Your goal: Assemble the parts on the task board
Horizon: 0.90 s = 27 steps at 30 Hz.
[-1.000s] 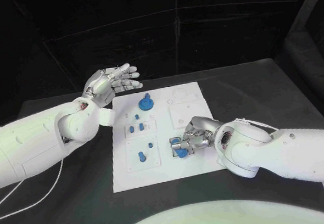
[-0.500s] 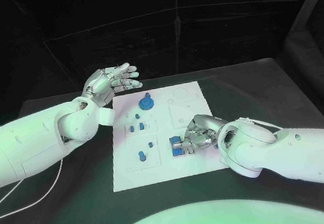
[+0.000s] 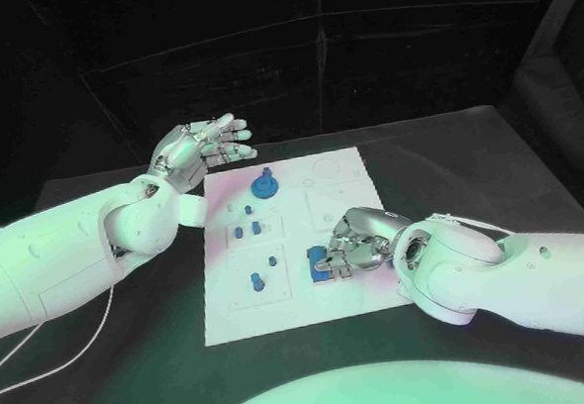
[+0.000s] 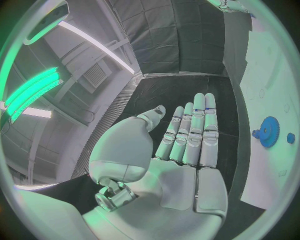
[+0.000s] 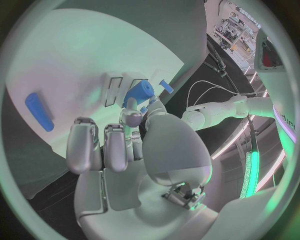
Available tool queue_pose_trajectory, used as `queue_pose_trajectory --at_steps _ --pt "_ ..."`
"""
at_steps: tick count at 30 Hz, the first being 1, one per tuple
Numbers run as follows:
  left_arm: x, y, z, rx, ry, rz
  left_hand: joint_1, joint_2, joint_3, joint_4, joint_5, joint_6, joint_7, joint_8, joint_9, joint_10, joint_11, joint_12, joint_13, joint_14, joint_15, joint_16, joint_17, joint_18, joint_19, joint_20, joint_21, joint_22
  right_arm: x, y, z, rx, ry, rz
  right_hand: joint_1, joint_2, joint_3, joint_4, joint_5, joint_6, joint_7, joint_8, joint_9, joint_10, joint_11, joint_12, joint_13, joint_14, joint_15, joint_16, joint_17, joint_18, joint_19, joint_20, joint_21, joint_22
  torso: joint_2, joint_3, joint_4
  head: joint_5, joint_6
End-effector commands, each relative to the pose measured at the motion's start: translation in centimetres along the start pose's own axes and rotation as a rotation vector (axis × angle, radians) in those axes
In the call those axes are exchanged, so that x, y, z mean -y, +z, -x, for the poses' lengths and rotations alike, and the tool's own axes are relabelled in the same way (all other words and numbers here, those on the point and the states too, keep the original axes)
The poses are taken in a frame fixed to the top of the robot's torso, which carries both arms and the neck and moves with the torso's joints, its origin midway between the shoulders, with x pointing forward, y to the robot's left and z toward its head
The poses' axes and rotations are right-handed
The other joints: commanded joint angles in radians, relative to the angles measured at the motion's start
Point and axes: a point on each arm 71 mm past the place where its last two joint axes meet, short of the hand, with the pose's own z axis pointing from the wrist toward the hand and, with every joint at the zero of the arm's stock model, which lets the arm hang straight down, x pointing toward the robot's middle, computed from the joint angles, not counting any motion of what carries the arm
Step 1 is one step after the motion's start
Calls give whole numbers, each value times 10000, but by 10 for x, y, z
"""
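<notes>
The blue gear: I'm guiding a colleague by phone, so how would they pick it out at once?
Start at the white task board in the middle of the black table. Go to its far end, the end near the raised, empty left hand. There lies the blue gear: round, toothed, and bigger than the small blue pegs nearer the robot.

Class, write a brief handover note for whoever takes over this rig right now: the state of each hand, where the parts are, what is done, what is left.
Left hand: open, raised beyond the task board's far left corner, holding nothing.
Right hand: over the board's near right area, pinching a blue cylinder part.
Blue gear sits at the board's far end; small blue parts lie along the left column.
Left to do: seat the held part, then the rest.
</notes>
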Motion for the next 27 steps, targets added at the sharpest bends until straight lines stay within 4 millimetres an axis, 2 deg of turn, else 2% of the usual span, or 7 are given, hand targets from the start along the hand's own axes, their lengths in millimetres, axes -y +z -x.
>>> queue_pose_trajectory --at_steps 1,3,9,15,22,27 --pt "2 0 -1 -116 -48 -119 -10 -101 -73 2 27 -92 34 33 12 -73 18 37 12 -16 42 -22 -14 48 12 46 -40 -16 0 1 -1 -23 -458 23 146 153 31 -105 103 -52 -42 56 24 60 -9 63 26 590 6 54 39 -185 11 -30 47 37 -3 -11 22 20 -20" --pt "2 0 -1 -110 -46 -114 -10 -101 -73 2 27 -92 34 33 12 -73 18 37 12 -16 42 -22 -14 48 12 46 -40 -16 0 2 -1 -55 -522 -12 228 226 43 -145 194 -50 -51 60 36 71 -17 78 40 594 0 64 62 -189 18 -35 57 59 -4 -11 19 66 -44" --pt "2 0 -1 -120 -54 -95 -10 -101 -73 2 27 -92 34 33 12 -73 18 37 12 -16 42 -22 -14 48 12 46 -40 -16 0 2 -3 -287 -644 -7 309 224 12 -206 241 -53 -57 63 49 83 -24 97 59 600 -4 81 99 -197 32 -38 77 102 -10 -16 -2 106 -71" --pt "2 -1 1 -92 -42 -91 0 -106 -74 -8 26 -95 33 39 13 -80 18 47 13 -17 42 -20 -14 48 15 46 -43 -25 2 0 -3 -477 -712 7 393 179 -39 -281 199 -51 -59 68 63 90 -26 100 67 602 -6 89 120 -203 40 -40 90 133 -13 6 -23 177 -85" --pt "3 -2 3 -47 -23 -90 3 -107 -74 -11 27 -96 33 40 13 -81 18 49 13 -17 42 -19 -14 48 15 46 -44 -27 4 -1 -2 -489 -728 -33 492 172 -66 -353 168 -51 -62 69 74 75 -29 51 40 597 -7 79 107 -202 34 -40 86 129 -9 -3 -7 187 -94" --pt "3 -3 3 -36 -19 -89 3 -107 -74 -11 27 -96 33 40 13 -81 18 49 13 -17 42 -19 -14 48 15 46 -44 -27 4 -2 -1 -349 -639 39 485 173 -80 -350 167 -53 -55 67 75 66 -25 23 22 594 -6 70 93 -202 32 -40 85 127 0 7 -3 206 -87"
